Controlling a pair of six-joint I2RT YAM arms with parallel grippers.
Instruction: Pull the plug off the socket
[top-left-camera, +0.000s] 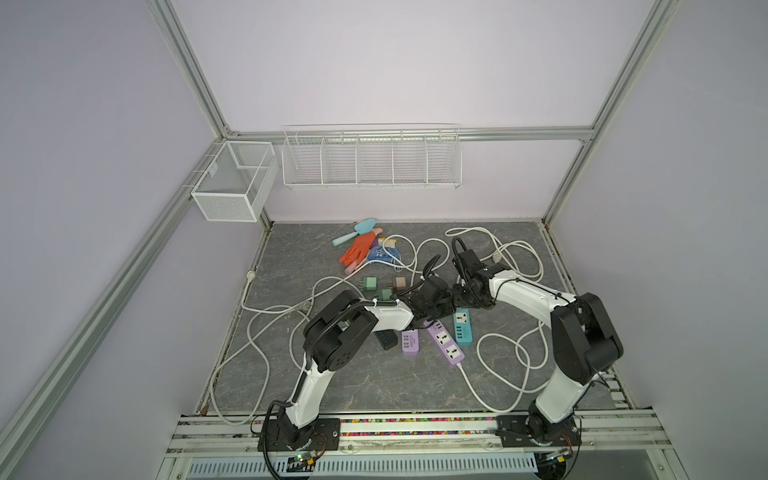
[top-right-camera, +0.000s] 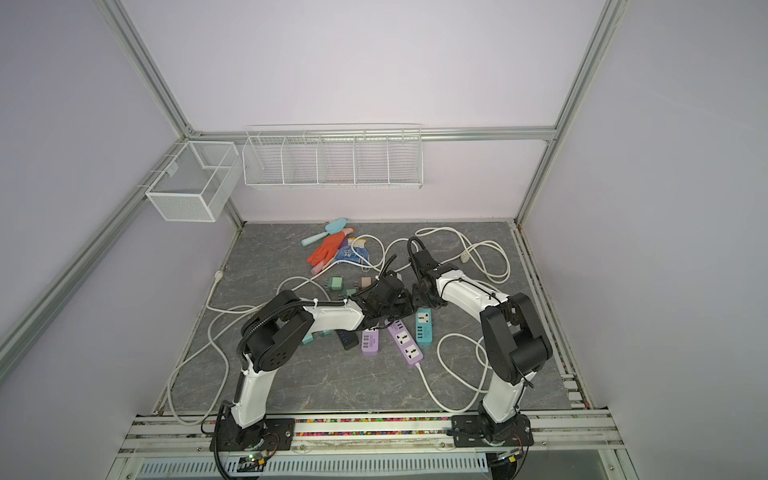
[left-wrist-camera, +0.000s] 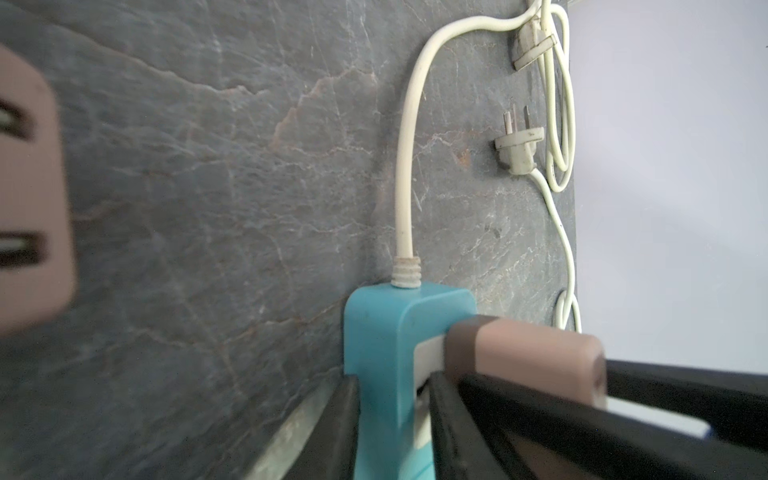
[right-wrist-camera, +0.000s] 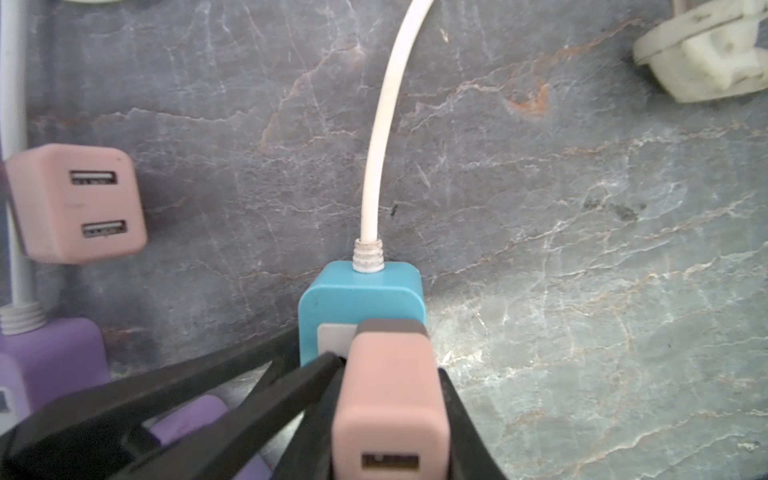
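The socket is a teal power strip (top-left-camera: 462, 328) (top-right-camera: 424, 328) lying on the grey stone-pattern table, with a white cord leaving its end (right-wrist-camera: 374, 187). A pink plug (right-wrist-camera: 390, 395) (left-wrist-camera: 528, 357) stands in it, its dark base against the strip's white face, and no prongs show. My left gripper (left-wrist-camera: 392, 399) is shut across the narrow teal body (left-wrist-camera: 386, 332), one finger on each side. My right gripper (right-wrist-camera: 388, 374) is shut on the pink plug, black fingers flat against both its sides. In both top views the two wrists meet over the strip's far end and hide the plug.
A long purple strip (top-left-camera: 444, 343) and a short purple one (top-left-camera: 410, 343) lie just left of the teal strip. Loose pink (right-wrist-camera: 75, 203) and green (top-left-camera: 369, 284) chargers, white plugs (left-wrist-camera: 519, 145), looping white cords and an orange glove (top-left-camera: 357, 249) lie around. Wire baskets hang on the walls.
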